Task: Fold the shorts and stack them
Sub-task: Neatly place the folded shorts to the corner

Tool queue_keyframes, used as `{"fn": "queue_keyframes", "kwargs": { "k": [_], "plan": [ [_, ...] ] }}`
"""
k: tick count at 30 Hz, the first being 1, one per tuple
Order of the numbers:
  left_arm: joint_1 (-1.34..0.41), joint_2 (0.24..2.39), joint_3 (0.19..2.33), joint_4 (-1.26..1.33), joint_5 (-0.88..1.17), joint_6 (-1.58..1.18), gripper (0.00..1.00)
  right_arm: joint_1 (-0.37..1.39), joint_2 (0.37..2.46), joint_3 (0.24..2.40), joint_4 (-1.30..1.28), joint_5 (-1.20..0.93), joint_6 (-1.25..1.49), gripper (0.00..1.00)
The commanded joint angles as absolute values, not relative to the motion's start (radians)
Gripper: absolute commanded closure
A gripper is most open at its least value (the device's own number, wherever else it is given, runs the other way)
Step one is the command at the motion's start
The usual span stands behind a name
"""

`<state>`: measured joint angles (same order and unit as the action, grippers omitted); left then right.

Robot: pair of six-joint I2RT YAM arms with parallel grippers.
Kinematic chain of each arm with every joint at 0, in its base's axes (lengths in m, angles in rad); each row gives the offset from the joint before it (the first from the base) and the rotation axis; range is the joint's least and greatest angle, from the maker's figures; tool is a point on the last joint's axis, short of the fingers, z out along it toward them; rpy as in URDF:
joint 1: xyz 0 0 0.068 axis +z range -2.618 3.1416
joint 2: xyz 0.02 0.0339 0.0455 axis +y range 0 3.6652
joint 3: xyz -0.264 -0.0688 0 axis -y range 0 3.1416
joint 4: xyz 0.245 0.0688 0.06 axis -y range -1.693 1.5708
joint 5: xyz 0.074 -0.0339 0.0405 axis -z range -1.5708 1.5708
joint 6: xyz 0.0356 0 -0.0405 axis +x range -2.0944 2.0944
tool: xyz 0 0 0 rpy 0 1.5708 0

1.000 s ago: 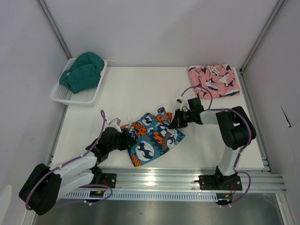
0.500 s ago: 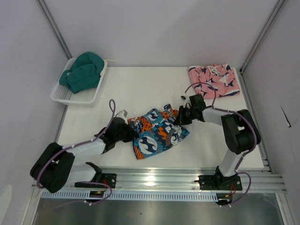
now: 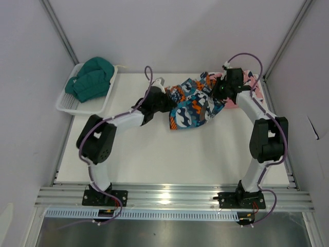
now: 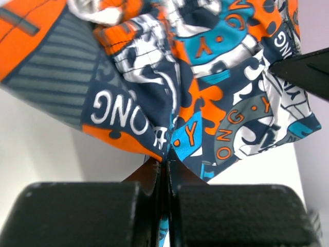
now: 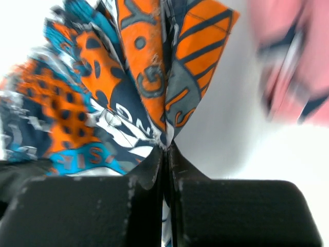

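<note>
Basket (image 3: 66, 104), 10 o'clock: holds green cloth (image 3: 92, 77). L gripper (image 4: 165, 163) & R gripper (image 5: 165, 153): jaws pinched tight on patchwork shorts (image 3: 195, 103), bunched btwn them at 1 o'clock, up against pink shorts (image 3: 257, 86). Vs 1 s ago: patchwork shorts carried from near-centre of table (image 3: 154, 154) to far right; both arms now stretched out.

My left hand (image 4: 165, 165) and my right hand (image 5: 165, 154) are black, and the cables (image 3: 244, 55) along my arms are purple. The patchwork shorts (image 3: 194, 103) are teal, orange and navy, with white and orange lettering, grey-striped orange panels and jigsaw-shaped patches. The pink shorts (image 5: 288, 62) carry navy-and-white marks, blurred here. The worktop (image 3: 169, 154) is white. A white basket (image 3: 72, 106) holds dark green cloth (image 3: 92, 77).
</note>
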<state>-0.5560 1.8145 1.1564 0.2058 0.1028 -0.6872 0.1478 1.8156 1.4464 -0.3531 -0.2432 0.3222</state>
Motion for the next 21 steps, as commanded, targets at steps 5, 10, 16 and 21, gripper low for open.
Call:
{"fn": "queue_keyframes", "kwargs": {
  "k": [5, 10, 16, 21],
  "plan": [
    [-0.546, 2.196, 1.628, 0.343, 0.260, -0.767, 1.00, 0.031, 2.028, 1.810, -0.414, -0.262, 0.386, 1.00],
    [-0.532, 2.390, 1.889, 0.478, 0.327, -0.947, 1.00, -0.035, 2.124, 2.008, -0.446, -0.311, 0.414, 1.00],
    [-0.545, 2.643, 2.230, 0.574, 0.318, -1.144, 1.00, -0.104, 2.146, 2.019, -0.351, -0.330, 0.488, 1.00],
    [-0.564, 2.746, 2.425, 0.578, 0.190, -1.160, 1.00, -0.175, 2.195, 2.081, -0.316, -0.368, 0.526, 1.00]
  ]
}}
